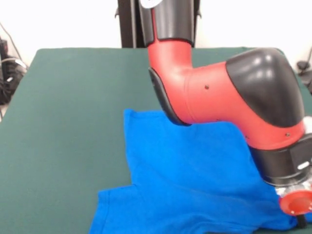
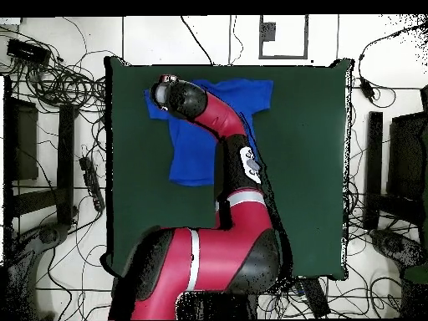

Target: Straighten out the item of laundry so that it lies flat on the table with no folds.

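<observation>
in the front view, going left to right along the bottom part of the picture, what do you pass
Bare green table → blue T-shirt, its sleeve first → the arm's black wrist and red end cap at the right edge.

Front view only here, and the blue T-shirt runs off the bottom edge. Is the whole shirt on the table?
Observer: Yes. From overhead the T-shirt lies wholly on the green table, with its sleeve end close to the edge farthest from the robot's base.
Operator: Are both sleeves out?
Observer: Both short sleeves stick out sideways, and one is partly covered by the arm.
Operator: Where does the arm end?
Observer: Its far end sits above that covered sleeve.
</observation>
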`<state>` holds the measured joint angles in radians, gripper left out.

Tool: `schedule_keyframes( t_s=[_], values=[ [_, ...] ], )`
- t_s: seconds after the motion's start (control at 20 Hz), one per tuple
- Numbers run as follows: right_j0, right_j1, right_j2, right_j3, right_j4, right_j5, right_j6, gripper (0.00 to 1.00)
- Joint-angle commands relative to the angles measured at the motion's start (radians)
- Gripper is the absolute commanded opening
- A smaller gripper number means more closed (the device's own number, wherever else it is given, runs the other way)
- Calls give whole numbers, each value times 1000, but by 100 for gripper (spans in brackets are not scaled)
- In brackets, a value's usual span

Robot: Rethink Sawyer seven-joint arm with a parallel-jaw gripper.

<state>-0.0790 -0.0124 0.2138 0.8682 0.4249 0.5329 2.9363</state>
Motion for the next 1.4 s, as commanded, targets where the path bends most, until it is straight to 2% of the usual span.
schedule_keyframes(
  t_s=[0.05, 0.2, 0.3, 0.4, 0.45, 0.6, 0.8, 0.95, 1.15, 1.4],
  values=[
    [47, 205, 211, 199, -8, -166, -6, 0],
    [44, 211, 218, 197, -19, -195, 1, 0],
    [96, 212, 130, 151, -50, -211, 25, 0],
    [172, 214, 6, 119, -4, -219, 163, 0],
    [210, 215, -55, 104, 19, -223, 232, 100],
    [226, 221, -96, 95, 21, -220, 210, 100],
    [157, 204, 21, 160, 31, -245, 118, 100],
    [146, 199, 35, 171, 34, -238, 97, 100],
    [143, 186, 28, 182, 34, -211, 88, 100],
    [183, 149, -78, 171, 17, -97, 98, 100]
  ],
)
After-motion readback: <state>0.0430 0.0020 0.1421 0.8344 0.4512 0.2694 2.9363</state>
